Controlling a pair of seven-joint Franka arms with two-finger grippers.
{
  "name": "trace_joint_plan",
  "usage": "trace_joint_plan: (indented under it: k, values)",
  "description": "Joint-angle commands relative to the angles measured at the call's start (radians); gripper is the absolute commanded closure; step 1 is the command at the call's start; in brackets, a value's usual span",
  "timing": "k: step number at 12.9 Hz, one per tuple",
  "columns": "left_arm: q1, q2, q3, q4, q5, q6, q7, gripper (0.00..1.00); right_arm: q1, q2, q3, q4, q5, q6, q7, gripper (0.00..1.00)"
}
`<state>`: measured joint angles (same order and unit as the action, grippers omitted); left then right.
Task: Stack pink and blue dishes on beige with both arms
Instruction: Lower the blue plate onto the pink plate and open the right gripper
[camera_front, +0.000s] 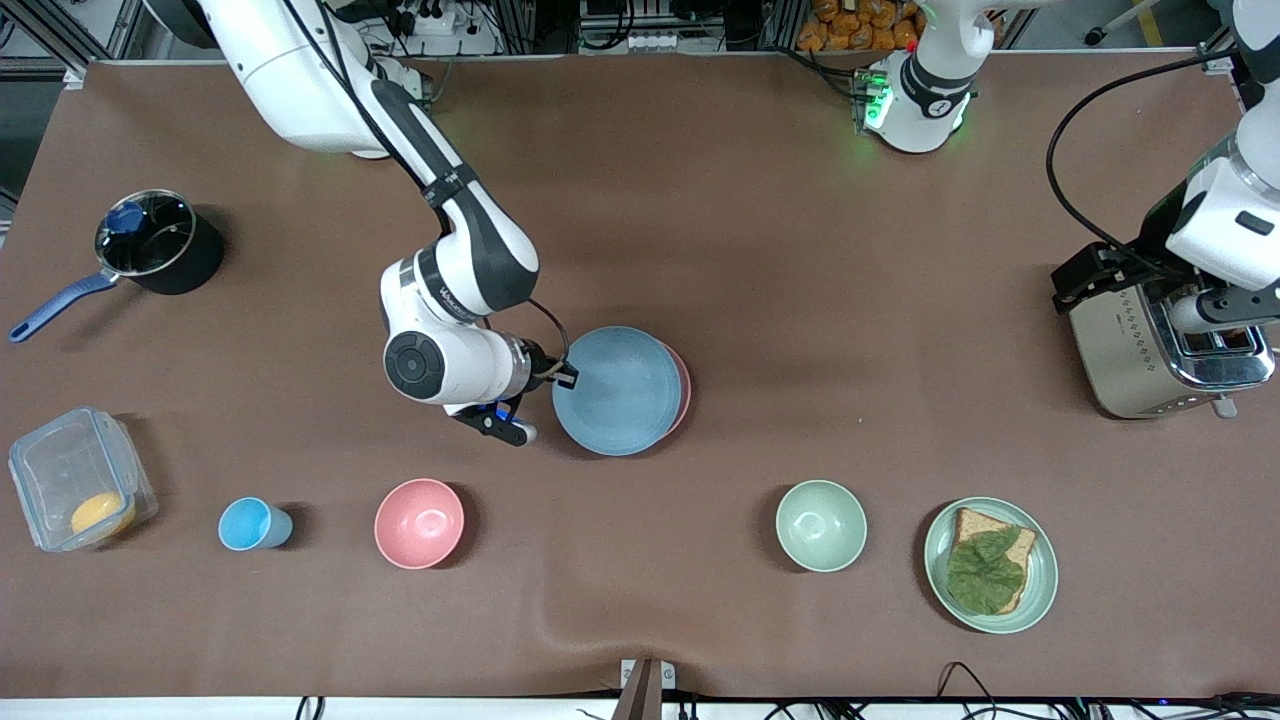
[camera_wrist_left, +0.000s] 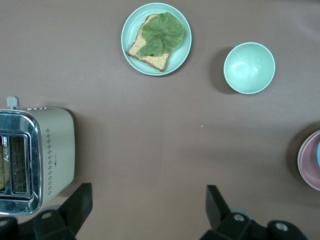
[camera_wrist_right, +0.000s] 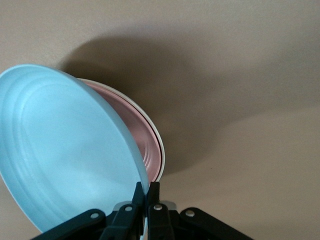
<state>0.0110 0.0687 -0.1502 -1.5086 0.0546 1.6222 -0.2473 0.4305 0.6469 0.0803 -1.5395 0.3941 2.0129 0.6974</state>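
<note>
Plates sit stacked near the middle of the brown table (camera_front: 760, 250): the light blue plate (camera_front: 618, 390) is uppermost and tilted, its edge toward the right arm's end of the table pinched between the closed fingers of the right gripper (camera_front: 562, 375), so it leans above the pink plate (camera_front: 683, 388), whose rim peeks out on the side toward the left arm's end. Under the pink one, the right wrist view shows a thin pale rim of the beige plate (camera_wrist_right: 150, 125) (only a sliver is visible). The left gripper (camera_front: 1225, 335) hovers over the toaster (camera_front: 1150, 345), waiting with its fingers (camera_wrist_left: 216, 202) spread apart and holding nothing, well apart from the stack.
</note>
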Motion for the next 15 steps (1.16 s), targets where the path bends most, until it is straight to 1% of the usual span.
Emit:
trace_joint_plan:
  k: [1, 4, 6, 10, 12, 13, 15]
  values:
    - [-0.002, -0.026, 0.011, -0.027, -0.009, -0.005, 0.013, 0.00, 0.024, 0.010, -0.008, -0.004, 0.023, 0.026, 0.010, 1.00]
    - [-0.003, -0.021, 0.009, -0.018, -0.010, -0.016, 0.013, 0.00, 0.028, 0.013, -0.008, -0.010, 0.025, 0.047, 0.010, 1.00]
    - [-0.002, -0.023, 0.012, -0.002, -0.010, -0.070, 0.014, 0.00, 0.037, 0.019, -0.008, -0.010, 0.025, 0.053, 0.019, 1.00]
    - [-0.002, -0.027, 0.014, -0.002, -0.012, -0.085, 0.016, 0.00, 0.054, 0.019, -0.008, -0.016, 0.028, 0.050, 0.043, 1.00]
    - [0.000, -0.030, 0.012, -0.002, -0.012, -0.097, 0.019, 0.00, 0.044, 0.016, -0.008, -0.016, 0.028, 0.038, 0.043, 0.04]
    - [-0.002, -0.030, 0.014, -0.002, -0.012, -0.102, 0.026, 0.00, 0.039, 0.010, -0.010, -0.016, 0.026, 0.035, 0.044, 0.00]
    - [0.000, -0.030, 0.014, -0.002, -0.012, -0.108, 0.026, 0.00, 0.011, 0.000, -0.013, -0.002, 0.026, -0.014, 0.037, 0.00]
